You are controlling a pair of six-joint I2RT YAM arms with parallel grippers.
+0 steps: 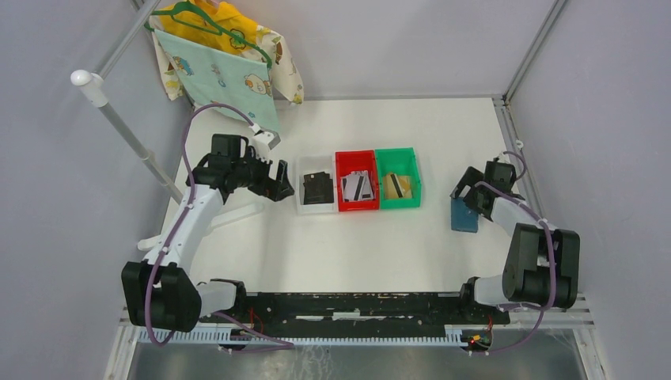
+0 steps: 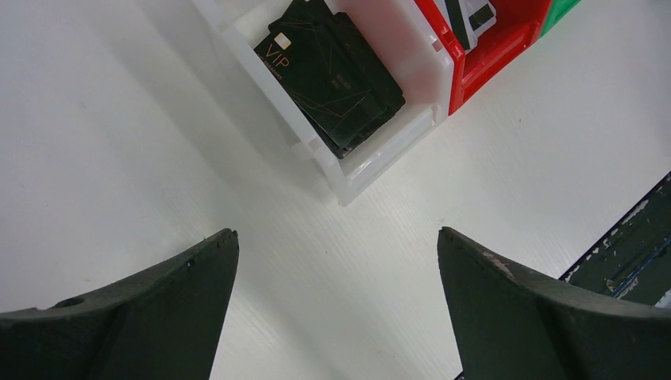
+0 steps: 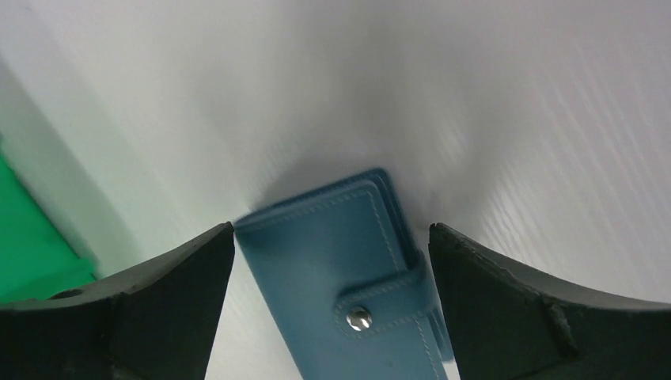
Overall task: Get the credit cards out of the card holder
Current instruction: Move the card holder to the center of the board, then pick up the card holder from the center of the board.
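The slate-blue card holder [image 1: 464,215] lies folded shut on the table at the right, its strap tab snapped down over it [image 3: 340,261]. My right gripper [image 1: 465,198] [image 3: 332,229] hovers just over it, open, with one finger on each side of the holder and nothing gripped. Black credit cards [image 1: 318,188] [image 2: 332,71] lie in the white bin [image 1: 301,207]. White-grey cards [image 1: 358,186] [image 2: 471,14] lie in the red bin [image 1: 358,207], and a gold-tan card [image 1: 398,185] in the green bin [image 1: 399,204]. My left gripper [image 1: 281,186] [image 2: 339,233] stands open and empty over bare table just left of the white bin.
The three bins stand in a row at the table's middle. A pale blue patterned cloth [image 1: 225,79] and a yellow garment hang on a green hanger at the back left, by a white pole [image 1: 126,131]. A black strip [image 1: 356,305] runs along the near edge.
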